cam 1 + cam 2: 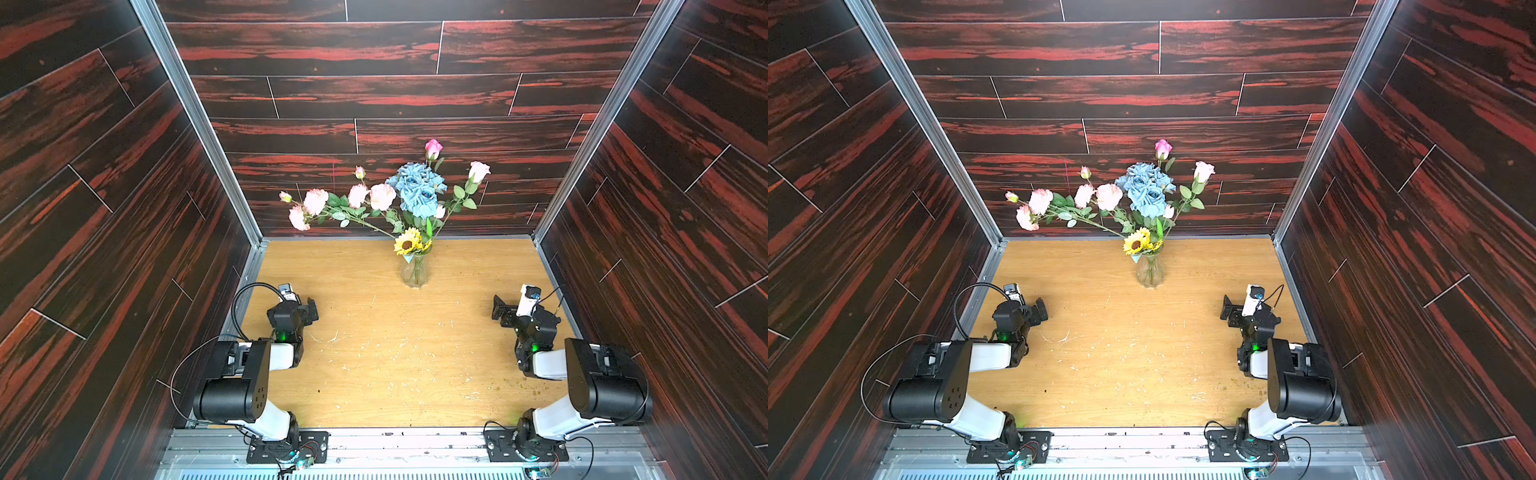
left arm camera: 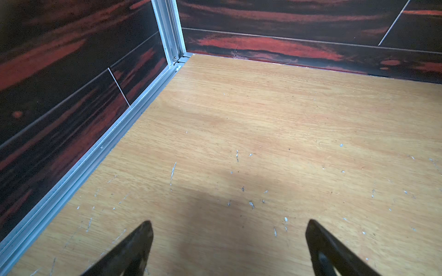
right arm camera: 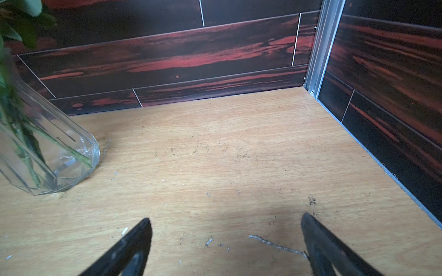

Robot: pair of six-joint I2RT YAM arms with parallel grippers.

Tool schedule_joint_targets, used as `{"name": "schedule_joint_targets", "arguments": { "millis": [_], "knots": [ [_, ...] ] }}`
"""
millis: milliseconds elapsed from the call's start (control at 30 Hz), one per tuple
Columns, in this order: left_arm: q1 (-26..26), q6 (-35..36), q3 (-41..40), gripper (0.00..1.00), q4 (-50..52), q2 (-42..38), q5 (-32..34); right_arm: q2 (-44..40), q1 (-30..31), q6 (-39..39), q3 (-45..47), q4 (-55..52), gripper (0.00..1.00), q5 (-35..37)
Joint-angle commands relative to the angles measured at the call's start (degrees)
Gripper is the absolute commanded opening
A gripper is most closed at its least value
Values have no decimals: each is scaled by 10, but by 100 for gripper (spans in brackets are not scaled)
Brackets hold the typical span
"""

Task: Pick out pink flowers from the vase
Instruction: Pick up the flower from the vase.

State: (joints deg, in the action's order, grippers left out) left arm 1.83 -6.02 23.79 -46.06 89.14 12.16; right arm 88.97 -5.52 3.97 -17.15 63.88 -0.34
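A clear glass vase (image 1: 415,272) (image 1: 1150,271) (image 3: 47,155) stands at the back middle of the wooden table. Pink flowers (image 1: 382,196) (image 1: 1108,196) on long leafy stems fan out of it, most leaning left, with a rosebud (image 1: 478,171) to the right and a deeper pink bud (image 1: 433,148) on top. My left gripper (image 1: 312,308) (image 2: 229,224) is open near the left wall, well short of the vase. My right gripper (image 1: 496,307) (image 3: 226,221) is open near the right wall, with only bare table between its fingers.
A light-blue rose cluster (image 1: 417,189) and small yellow sunflowers (image 1: 408,242) share the vase. Dark red-streaked walls (image 1: 124,208) close in the table on three sides, with aluminium rails (image 2: 95,153) at the floor edges. The table (image 1: 395,353) is scratched.
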Motion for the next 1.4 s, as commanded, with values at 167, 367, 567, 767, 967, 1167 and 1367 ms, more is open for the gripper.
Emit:
{"name": "schedule_joint_targets", "arguments": {
  "millis": [167,367,567,767,967,1167,1367],
  "knots": [
    [3,0,7,100,-2,-10,1,3,2,-4,-9,2,99,5],
    [3,0,8,100,-1,-10,1,3,2,-4,-9,2,99,5],
    [3,-1,8,100,-1,-10,1,3,2,-4,-10,2,99,5],
    [3,0,9,100,1,-10,0,3,1,-2,-10,2,99,3],
    [3,0,7,100,-1,-12,0,2,0,-2,-9,3,99,3],
    [2,-8,59,100,131,-65,23,-58,2,14,-58,-144,99,57],
    [-6,-67,124,99,278,-130,76,-103,38,24,-144,-314,99,49]
  ]
}}
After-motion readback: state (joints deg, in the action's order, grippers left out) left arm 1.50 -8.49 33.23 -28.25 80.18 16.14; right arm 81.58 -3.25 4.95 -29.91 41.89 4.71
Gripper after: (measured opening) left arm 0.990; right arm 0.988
